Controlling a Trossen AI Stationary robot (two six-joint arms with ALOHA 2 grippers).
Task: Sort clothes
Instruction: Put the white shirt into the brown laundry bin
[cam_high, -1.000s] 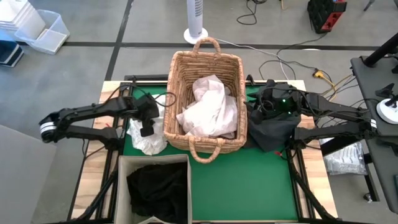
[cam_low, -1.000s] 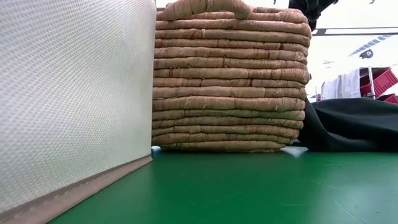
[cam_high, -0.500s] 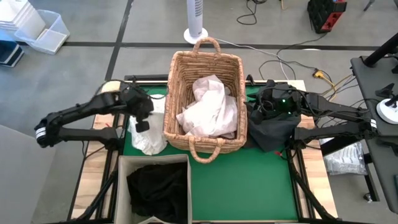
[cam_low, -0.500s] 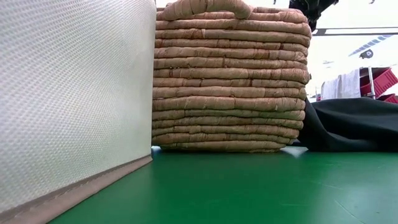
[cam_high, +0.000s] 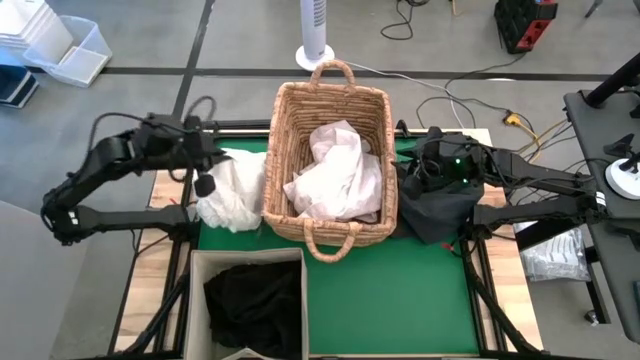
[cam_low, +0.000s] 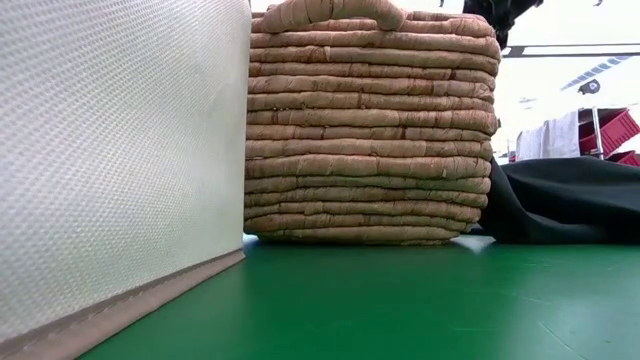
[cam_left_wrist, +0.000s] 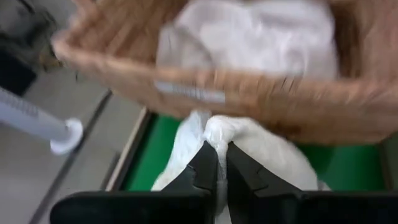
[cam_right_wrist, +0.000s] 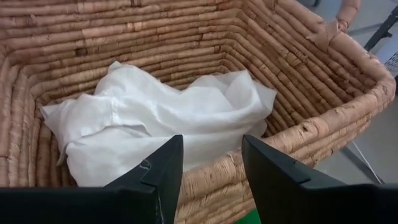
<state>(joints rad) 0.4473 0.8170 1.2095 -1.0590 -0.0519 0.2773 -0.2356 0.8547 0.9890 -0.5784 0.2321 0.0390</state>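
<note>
Now, whites: 2 piles, 1 in wicker basket (cam_high: 330, 110), 1 beside it
Darks: 2
L claw (cam_left_wrist: 216, 163): clamped on white garment (cam_high: 235, 190)
R claw (cam_right_wrist: 210, 163): apart
Writing: none legible

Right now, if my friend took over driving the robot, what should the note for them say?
Left gripper: shut on the white garment, holding it up on the left side of the wicker basket.
Right gripper: open, empty, at the basket's right rim above the black garment on the green mat.
More white clothes lie inside the basket. Dark clothes sit in the beige fabric bin.
Left to do: drop the held white garment somewhere, then deal with the black one on the mat.
</note>
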